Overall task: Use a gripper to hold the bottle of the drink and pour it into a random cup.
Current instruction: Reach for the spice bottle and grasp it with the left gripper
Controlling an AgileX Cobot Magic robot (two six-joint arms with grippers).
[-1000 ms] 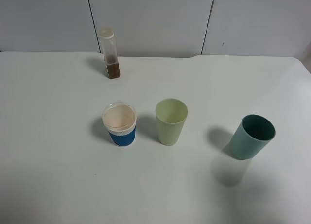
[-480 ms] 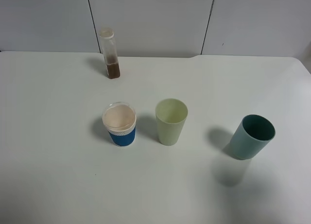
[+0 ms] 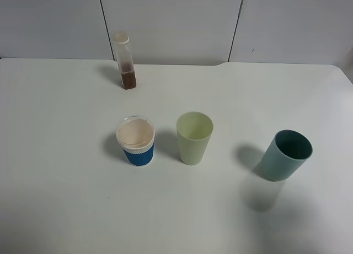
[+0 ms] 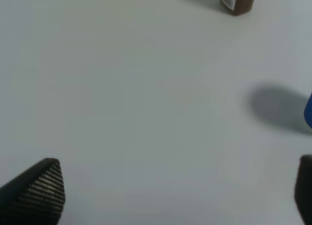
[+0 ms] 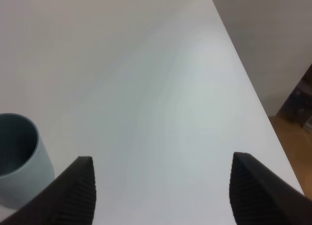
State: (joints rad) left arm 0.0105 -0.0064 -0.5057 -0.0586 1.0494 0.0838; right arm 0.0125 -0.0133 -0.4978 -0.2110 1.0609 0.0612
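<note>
Nearest, the left tool [image 4: 170, 195] and right tool [image 5: 165, 195] both gaped wide, empty, above the tabletop [image 3: 66, 210]. Beyond, the yellow-green cup [image 3: 194, 138] stood between a blue-sleeved cup [image 3: 135, 141] and a teal tumbler [image 3: 284, 157]. Farthest back, the bottle [image 3: 124, 60] stood upright, drink [image 3: 128, 80] pooled at its bottom.

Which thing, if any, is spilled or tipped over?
Nothing stands out. The bottle, blue cup, yellow-green cup and teal cup all stand upright, and no spill shows on the table.
</note>
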